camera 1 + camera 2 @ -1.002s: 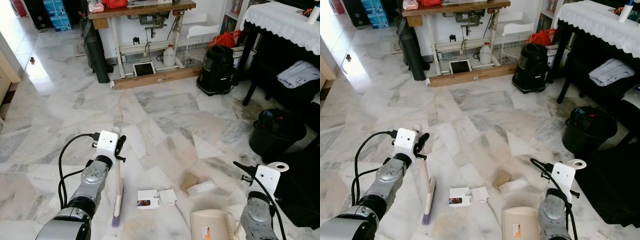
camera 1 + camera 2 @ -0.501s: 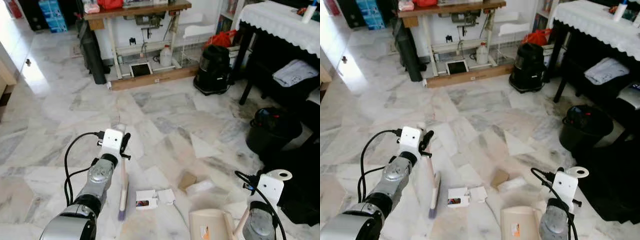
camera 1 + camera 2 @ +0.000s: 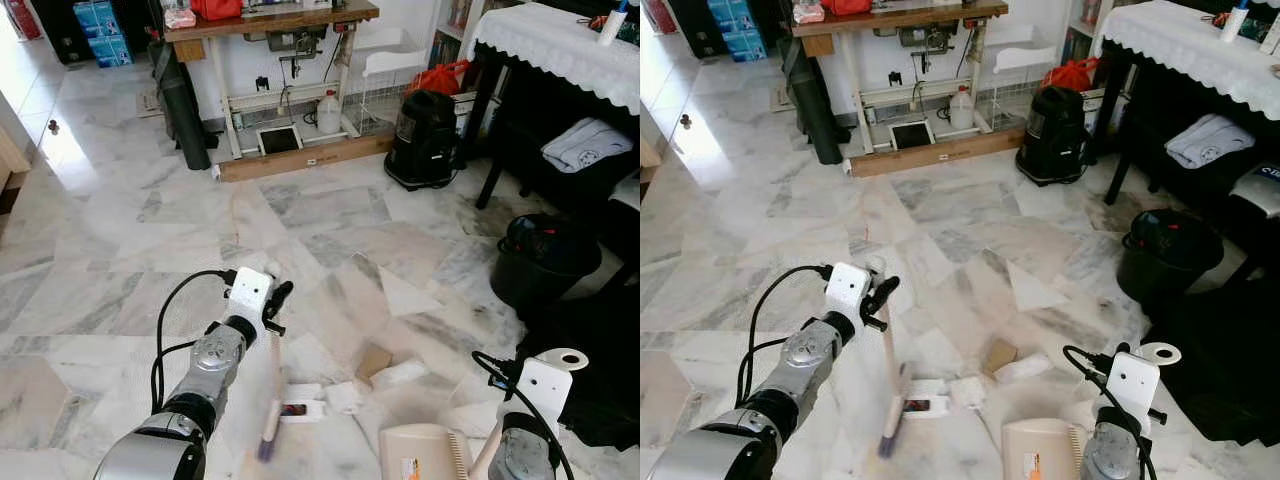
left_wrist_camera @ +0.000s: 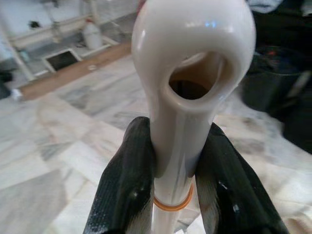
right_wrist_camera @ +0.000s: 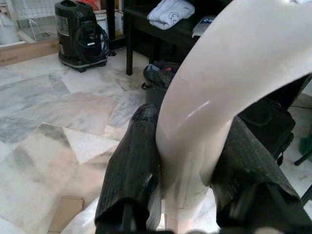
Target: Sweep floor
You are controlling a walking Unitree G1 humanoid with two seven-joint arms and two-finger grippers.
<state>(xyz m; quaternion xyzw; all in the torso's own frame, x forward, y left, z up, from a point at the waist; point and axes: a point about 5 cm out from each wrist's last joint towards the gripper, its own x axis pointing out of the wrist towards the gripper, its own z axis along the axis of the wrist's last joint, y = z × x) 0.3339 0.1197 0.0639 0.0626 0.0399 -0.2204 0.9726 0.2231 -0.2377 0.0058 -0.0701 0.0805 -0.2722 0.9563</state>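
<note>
A black canister vacuum cleaner (image 3: 428, 140) stands on the marble floor (image 3: 330, 220) beside a dark counter (image 3: 560, 40) draped in white lace cloth, with a black round bucket (image 3: 545, 262) nearby.

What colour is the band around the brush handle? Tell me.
Orange. A thin orange band rings the cream brush handle, between the left gripper's fingers; clearest in the left wrist view.

Home room, marble floor (image 3: 330, 215), probably sewing table (image 3: 265, 20)
</note>
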